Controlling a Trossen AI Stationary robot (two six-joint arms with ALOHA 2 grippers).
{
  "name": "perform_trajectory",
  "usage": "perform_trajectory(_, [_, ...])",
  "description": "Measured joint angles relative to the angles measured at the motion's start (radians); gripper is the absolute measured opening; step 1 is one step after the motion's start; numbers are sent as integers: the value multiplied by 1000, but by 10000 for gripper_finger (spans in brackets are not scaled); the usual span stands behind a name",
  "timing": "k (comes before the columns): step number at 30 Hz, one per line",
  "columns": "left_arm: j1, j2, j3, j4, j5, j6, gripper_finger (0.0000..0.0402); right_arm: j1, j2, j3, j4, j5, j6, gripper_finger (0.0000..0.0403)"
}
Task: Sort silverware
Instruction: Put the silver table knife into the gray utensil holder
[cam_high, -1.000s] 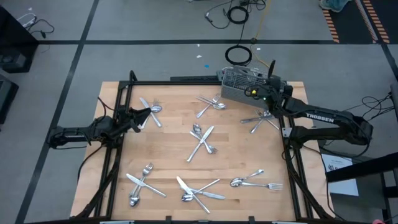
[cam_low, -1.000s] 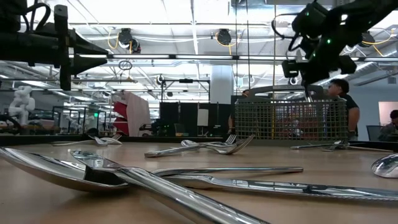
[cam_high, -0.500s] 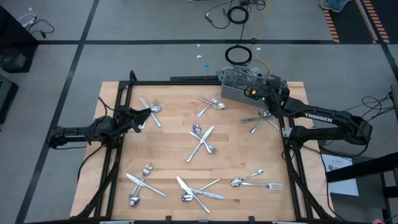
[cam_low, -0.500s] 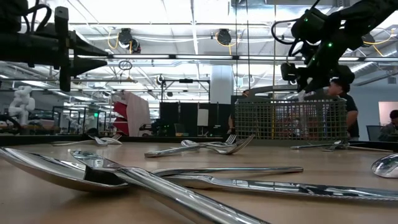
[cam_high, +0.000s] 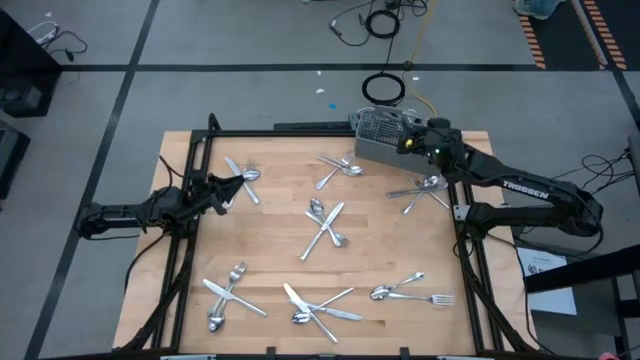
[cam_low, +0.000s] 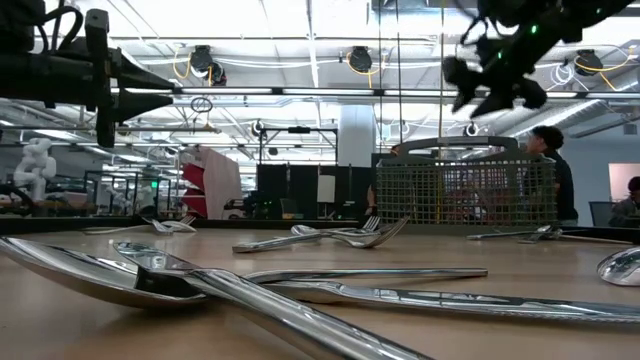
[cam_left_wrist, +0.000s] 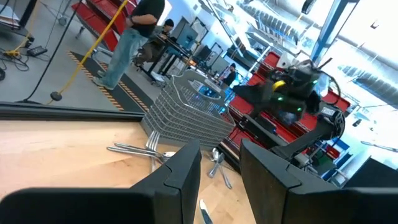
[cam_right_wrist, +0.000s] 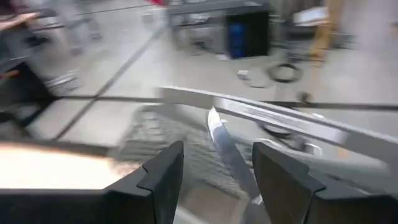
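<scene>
— Basket (cam_high: 383, 138) first: where does everything sit against it?

— Grey mesh, at the table's (cam_high: 270, 240) far edge. The right gripper (cam_high: 410, 137) hangs over it, fingers spread, a knife (cam_right_wrist: 227, 148) between them; whether they touch it is hard to tell through the blur. The left gripper (cam_high: 232, 187), jaws part open and empty, waits well away beside a knife, fork and spoon.

— And the silverware (cam_high: 324, 225)?

— Seven clusters on the wood: two just beside the basket, one mid-table, one by the left gripper, three along the near edge. The right gripper hangs over part of the basket's open top.
</scene>
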Motion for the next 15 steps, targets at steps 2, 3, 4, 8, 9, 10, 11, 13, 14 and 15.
perform_trajectory(2, [0, 0, 0, -4, 0, 0, 120, 19, -7, 25, -1, -91, -51, 182])
perform_trajectory(3, [0, 0, 0, -8, 1, 0, 120, 28, -8, 34, -3, -151, -78, 181])
perform_trajectory(4, [0, 0, 0, -13, 2, 0, 120, 36, -8, 41, -3, -216, -104, 180])
perform_trajectory(8, [0, 0, 0, -43, 2, 0, 120, 64, -5, 44, -17, -477, -192, 178])
perform_trajectory(9, [0, 0, 0, -44, 2, 1, 120, 73, -3, 44, -26, -524, -204, 178])
perform_trajectory(10, [0, 0, 0, -44, 2, 1, 120, 81, -1, 44, -38, -563, -213, 178])
perform_trajectory(11, [0, 0, 0, -44, 2, 1, 120, 89, 4, 44, -53, -592, -222, 178])
perform_trajectory(13, [0, 0, 0, -44, 2, 1, 120, 107, 11, 44, -86, -629, -244, 178])
perform_trajectory(14, [0, 0, 0, -45, 2, 1, 120, 119, 15, 44, -106, -639, -256, 178])
perform_trajectory(15, [0, 0, 0, -45, 2, 1, 120, 129, 21, 44, -124, -654, -273, 178])
